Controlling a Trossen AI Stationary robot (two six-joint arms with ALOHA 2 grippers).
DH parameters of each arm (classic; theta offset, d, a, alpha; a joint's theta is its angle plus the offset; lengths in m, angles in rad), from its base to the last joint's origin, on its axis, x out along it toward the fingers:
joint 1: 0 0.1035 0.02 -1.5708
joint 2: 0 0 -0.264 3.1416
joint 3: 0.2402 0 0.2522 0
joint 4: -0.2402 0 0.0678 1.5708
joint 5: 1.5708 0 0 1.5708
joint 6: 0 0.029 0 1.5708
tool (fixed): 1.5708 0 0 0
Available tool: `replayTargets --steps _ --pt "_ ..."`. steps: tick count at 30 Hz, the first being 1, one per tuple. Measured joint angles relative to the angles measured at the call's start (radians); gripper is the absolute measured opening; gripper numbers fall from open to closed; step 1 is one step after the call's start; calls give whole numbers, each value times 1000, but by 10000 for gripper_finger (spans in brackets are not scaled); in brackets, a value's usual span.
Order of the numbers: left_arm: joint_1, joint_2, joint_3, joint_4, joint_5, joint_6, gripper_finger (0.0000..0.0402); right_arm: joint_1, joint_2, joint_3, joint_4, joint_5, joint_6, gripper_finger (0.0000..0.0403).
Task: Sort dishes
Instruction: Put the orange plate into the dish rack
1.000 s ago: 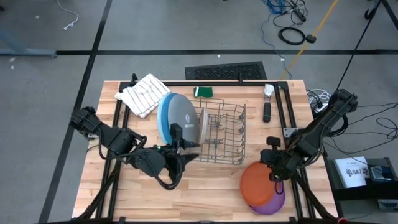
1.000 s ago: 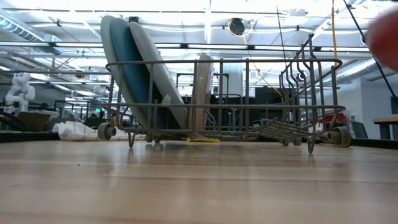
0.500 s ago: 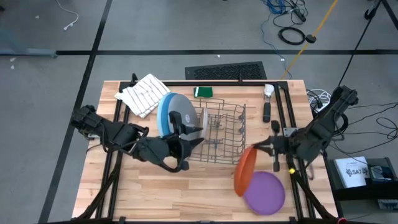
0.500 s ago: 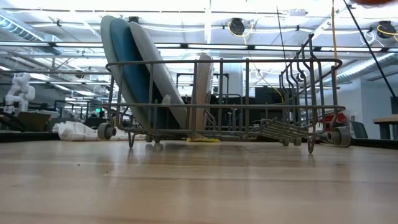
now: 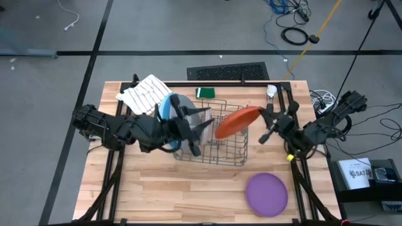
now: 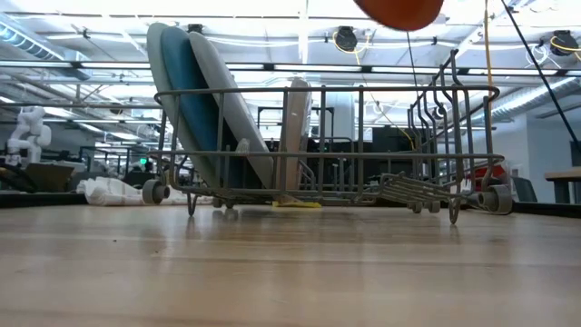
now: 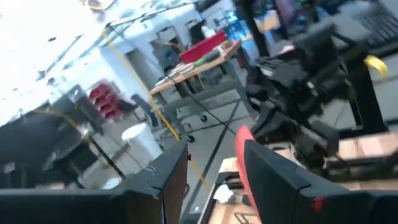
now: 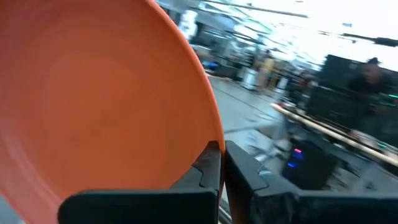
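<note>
**One orange plate heading for the rack**

One small orange plate (image 5: 237,120) is hanging tilted above the wire dish rack (image 5: 221,148), and your right tool (image 5: 264,119) is pinching it by its rim; in the right wrist view the fingers are closing narrowly on the plate's edge. Below it, the larger blue and grey plates (image 5: 171,113) are leaning on edge at the rack's left end, and an off-white plate (image 6: 292,136) is standing upright in a slot near the middle. The purple plate (image 5: 266,193) is lying flat on the table (image 5: 188,201), well apart from the rack.

Your left tool (image 5: 191,129) is moving high above the rack, pointing toward the orange plate, with its fingers spread and nothing between them.

To do this step well, you are probably wanting to bring the orange plate and your left tool together, so that the left tool can take the plate's free rim.
</note>
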Motion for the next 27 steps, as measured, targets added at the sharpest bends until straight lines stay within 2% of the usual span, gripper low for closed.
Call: replayTargets --steps 5,9,13,16,22,27 --pt "56 0 2 -93 -98 -320 160 -58 93 0 118 79 -35 0" --pt "115 0 -1 -190 -55 -530 160 -100 178 0 248 117 -101 0" --pt "139 0 -27 -215 64 -540 160 -127 236 0 351 124 -155 0" --pt "139 1 -33 -288 133 -489 160 -134 252 0 373 124 -180 0" --pt "131 13 -33 -387 128 -433 160 -137 252 0 376 117 -184 0" --pt "153 44 -33 -393 122 -433 160 -141 250 0 381 107 -183 0"
